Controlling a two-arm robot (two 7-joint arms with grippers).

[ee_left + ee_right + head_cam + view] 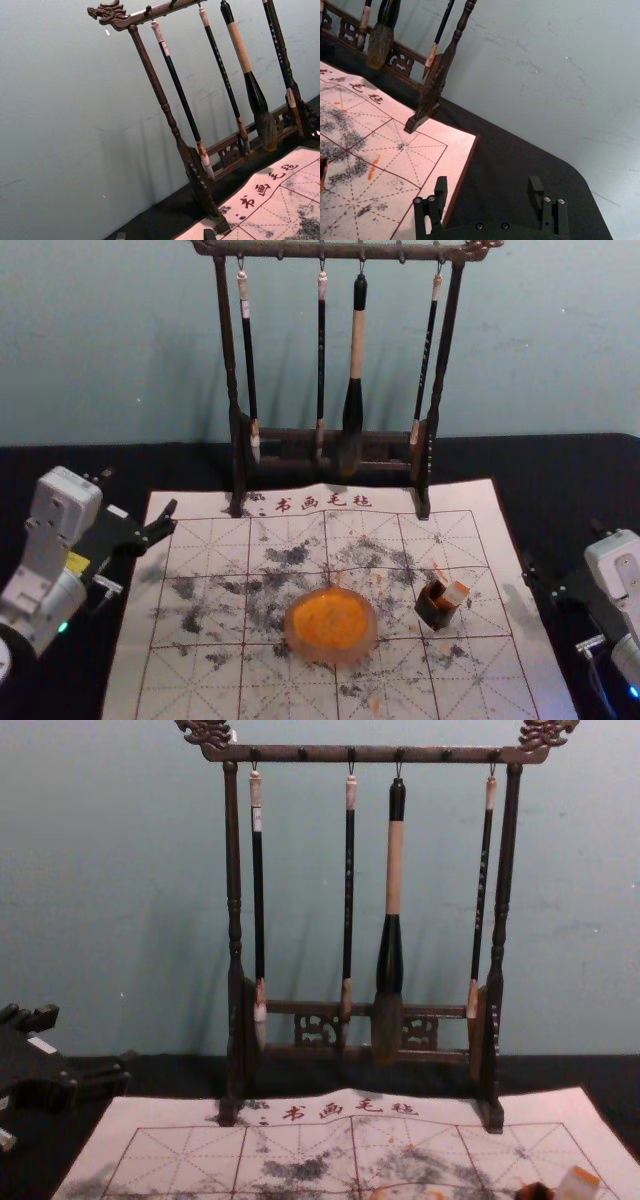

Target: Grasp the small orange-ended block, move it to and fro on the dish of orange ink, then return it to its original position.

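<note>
Can see the small pale block with orange staining (pixel 455 593) on the right of the work area, tilted to the right in the mouth of a small, dark, squarish container (pixel 436 612). Just left of that container, find a round, pale-rimmed dish of orange ink (pixel 331 625). Beneath both, notice a whitish felt mat with a dark red grid (pixel 490 500), marked with grey-black blotches and a few orange smears. At the mat's far edge, see a dark carved wooden rack (pixel 505 920), hung with three slim dark-handled brushes (pixel 259 900) and one thick brush with a pale wooden band (pixel 394 870). Behind the rack, make out a plain grey-green wall (pixel 560 340).

Farther outward, on the left side of the scene, find the left gripper (pixel 138 495) near the mat's far left corner, spread wide and well apart from the dish. On the right side, see the right gripper (pixel 562 547) beyond the mat's right edge, over the black table (pixel 495 155), likewise spread wide.
</note>
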